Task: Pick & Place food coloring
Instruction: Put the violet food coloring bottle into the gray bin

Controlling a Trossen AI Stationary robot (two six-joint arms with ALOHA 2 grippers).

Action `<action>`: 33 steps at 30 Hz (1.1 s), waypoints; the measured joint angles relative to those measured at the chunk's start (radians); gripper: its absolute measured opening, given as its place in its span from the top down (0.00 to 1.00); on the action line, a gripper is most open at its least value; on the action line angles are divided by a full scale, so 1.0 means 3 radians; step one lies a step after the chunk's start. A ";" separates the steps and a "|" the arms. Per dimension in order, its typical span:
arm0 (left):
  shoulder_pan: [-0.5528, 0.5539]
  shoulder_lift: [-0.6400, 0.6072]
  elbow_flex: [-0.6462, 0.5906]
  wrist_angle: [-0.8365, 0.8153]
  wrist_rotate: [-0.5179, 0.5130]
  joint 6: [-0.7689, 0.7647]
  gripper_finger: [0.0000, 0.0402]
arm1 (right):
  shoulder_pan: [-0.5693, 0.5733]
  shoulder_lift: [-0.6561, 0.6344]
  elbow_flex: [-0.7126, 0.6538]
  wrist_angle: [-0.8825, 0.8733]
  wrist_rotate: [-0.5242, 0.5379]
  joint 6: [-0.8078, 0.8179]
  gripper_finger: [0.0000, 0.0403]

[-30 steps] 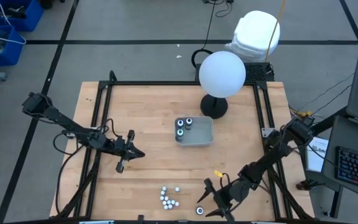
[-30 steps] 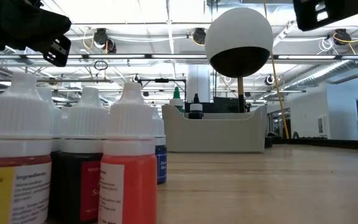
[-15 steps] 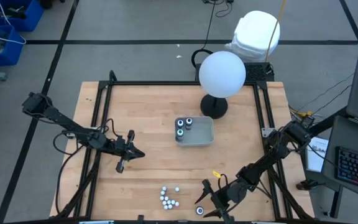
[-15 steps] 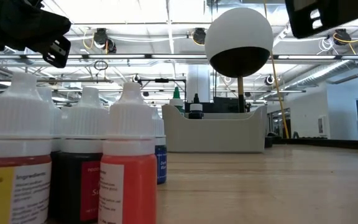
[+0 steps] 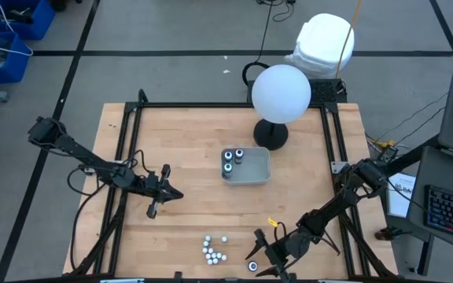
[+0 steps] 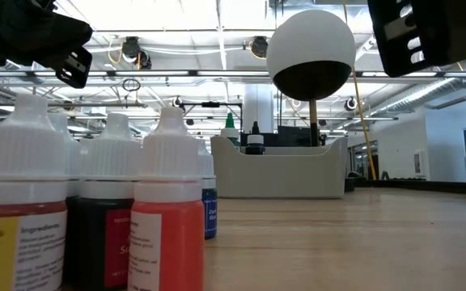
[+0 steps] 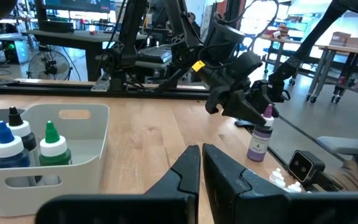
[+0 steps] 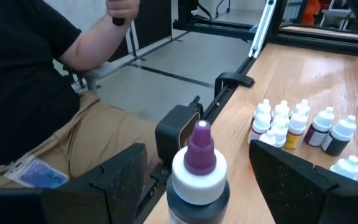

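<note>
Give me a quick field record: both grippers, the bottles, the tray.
left gripper: shut, empty, above the bare table left of the tray
right gripper: jaws open, one on each side of the purple bottle, not closed on it
purple bottle: upright near the front edge, apart from the cluster
cluster: white-capped bottles left of the right gripper
tray: mid-table, three bottles at its left end

White-capped food coloring bottles (image 6: 164,212) crowd the foreground.
</note>
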 joint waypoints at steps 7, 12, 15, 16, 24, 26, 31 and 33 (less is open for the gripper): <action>0.0000 0.0000 0.0000 -0.0001 0.0000 0.0046 0.94 | 0.0000 0.0000 0.0000 -0.0062 0.0000 0.0017 0.36; 0.0000 0.0000 0.0000 -0.0001 0.0000 0.0045 0.94 | -0.0003 0.0000 0.0000 -0.0063 0.0008 0.0054 0.43; 0.0000 0.0000 0.0001 -0.0001 0.0000 0.0045 0.94 | -0.0004 0.0000 0.0000 -0.0061 0.0010 0.0076 0.46; 0.0000 0.0000 0.0001 -0.0001 0.0000 0.0045 0.94 | -0.0004 0.0000 0.0000 -0.0061 0.0011 0.0087 0.47; 0.0000 0.0000 0.0001 -0.0001 0.0000 0.0047 0.94 | -0.0006 0.0000 0.0000 -0.0138 0.0013 0.0084 0.55; 0.0000 0.0000 0.0001 -0.0001 0.0000 0.0052 0.94 | -0.0009 0.0000 0.0000 -0.0160 0.0013 0.0081 0.59; 0.0000 0.0000 0.0001 0.0000 0.0000 0.0053 0.94 | -0.0038 0.0000 0.0000 -0.0146 0.0005 0.0007 0.73; 0.0001 0.0000 0.0001 -0.0001 0.0000 0.0053 0.94 | -0.0056 0.0000 -0.0001 -0.0088 0.0003 -0.0044 0.74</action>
